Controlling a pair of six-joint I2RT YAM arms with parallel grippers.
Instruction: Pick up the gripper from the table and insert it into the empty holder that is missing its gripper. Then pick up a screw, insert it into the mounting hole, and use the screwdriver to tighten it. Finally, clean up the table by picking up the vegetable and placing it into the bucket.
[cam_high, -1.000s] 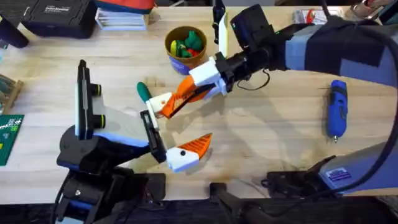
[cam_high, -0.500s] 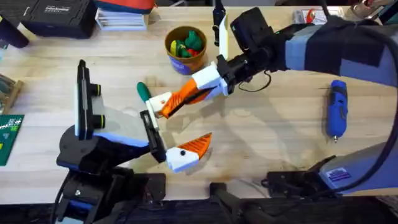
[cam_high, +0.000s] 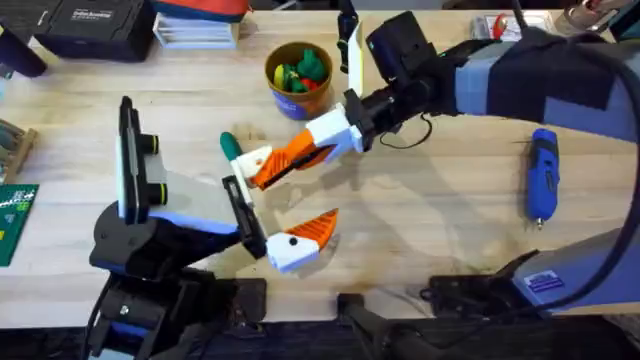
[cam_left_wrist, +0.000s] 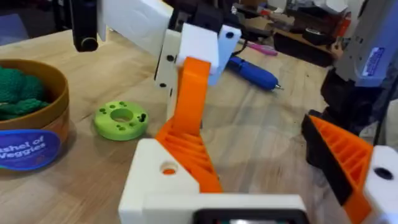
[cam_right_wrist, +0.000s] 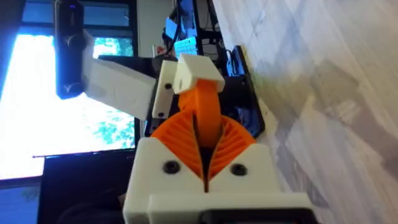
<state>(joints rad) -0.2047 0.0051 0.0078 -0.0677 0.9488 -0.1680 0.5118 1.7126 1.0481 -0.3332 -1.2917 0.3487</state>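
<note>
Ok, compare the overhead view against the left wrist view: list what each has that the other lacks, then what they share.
Overhead alone: the left arm's black base, a black case at the table's far edge and the colourful toy vegetables in the bucket.

Left wrist alone: the lime-green disc with holes beside the bucket, and the bucket's blue label.

Both: the bucket, the blue screwdriver lying on the table, and the right gripper shut on the orange-and-white gripper part.

You see the bucket (cam_left_wrist: 28, 134) on the surface (cam_left_wrist: 261, 130), just beside a lime-green disc (cam_left_wrist: 121, 119). The blue screwdriver (cam_left_wrist: 254, 70) lies well beyond, past an upright orange-and-white finger (cam_left_wrist: 193, 93).
</note>
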